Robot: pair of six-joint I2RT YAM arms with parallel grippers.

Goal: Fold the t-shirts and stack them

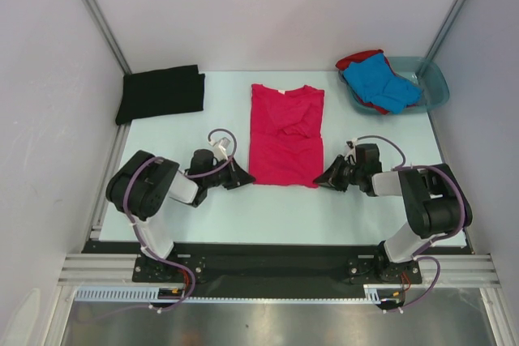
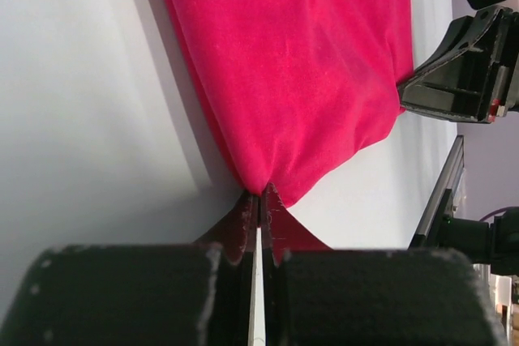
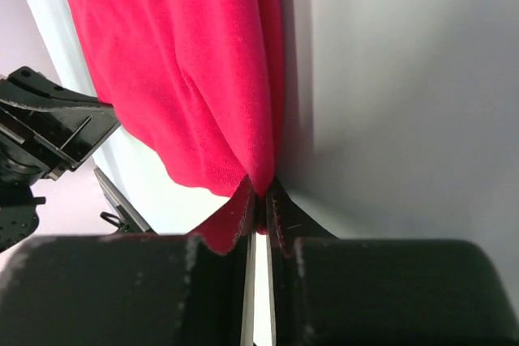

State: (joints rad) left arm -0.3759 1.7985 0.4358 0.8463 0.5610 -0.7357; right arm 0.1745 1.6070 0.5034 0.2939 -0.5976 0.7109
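A magenta-pink t-shirt (image 1: 285,134) lies flat in the middle of the table, sleeves folded in, collar at the far end. My left gripper (image 1: 246,178) is shut on its near left hem corner (image 2: 263,184). On the other side, my right gripper (image 1: 319,181) is shut on the near right hem corner (image 3: 261,184). A black t-shirt (image 1: 160,92) lies folded at the far left. A blue t-shirt (image 1: 381,86) and a red t-shirt (image 1: 355,60) are heaped in the teal basin (image 1: 438,87).
The basin stands at the far right corner. Metal posts and grey walls bound the table on the left, right and back. The black rail with the arm bases (image 1: 268,261) runs along the near edge.
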